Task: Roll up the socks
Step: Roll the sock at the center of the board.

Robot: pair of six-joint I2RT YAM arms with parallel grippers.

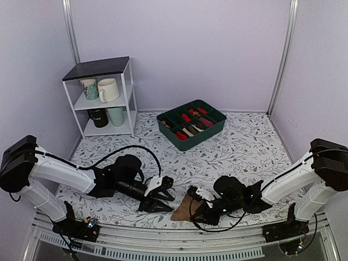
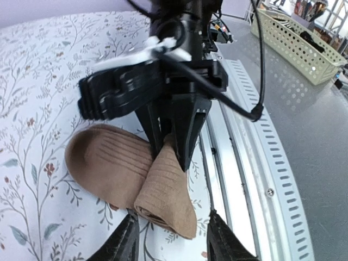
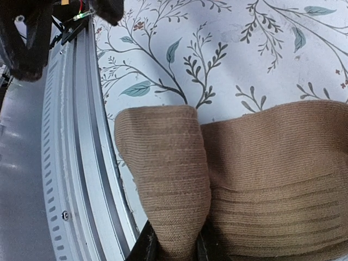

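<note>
Lilac walls enclose a table [image 1: 244,147] covered in leaf-print cloth. At its far left corner stands a white shelf unit [image 1: 98,68] holding mugs [image 1: 109,89]. Near the middle of the far edge sits a green divided tray [image 1: 206,135] of rolled socks [image 1: 187,118].

The tan-brown socks [image 1: 184,207] lie at the centre of the near edge, just beside the metal rail [image 2: 247,147]. The right gripper [image 1: 198,210] is clamped on a folded-over flap of them. The left gripper [image 1: 163,202] hangs close by, jaws apart, holding nothing.

Rolling looks barely begun, with one fold made. Next, probably, the left pins the flat part while the right turns the fold onward.

White-shelled arms [image 1: 57,173] with black joints and looping black cables [image 1: 133,147] carry a black left gripper [image 1: 157,205] and right gripper [image 1: 194,211].
</note>
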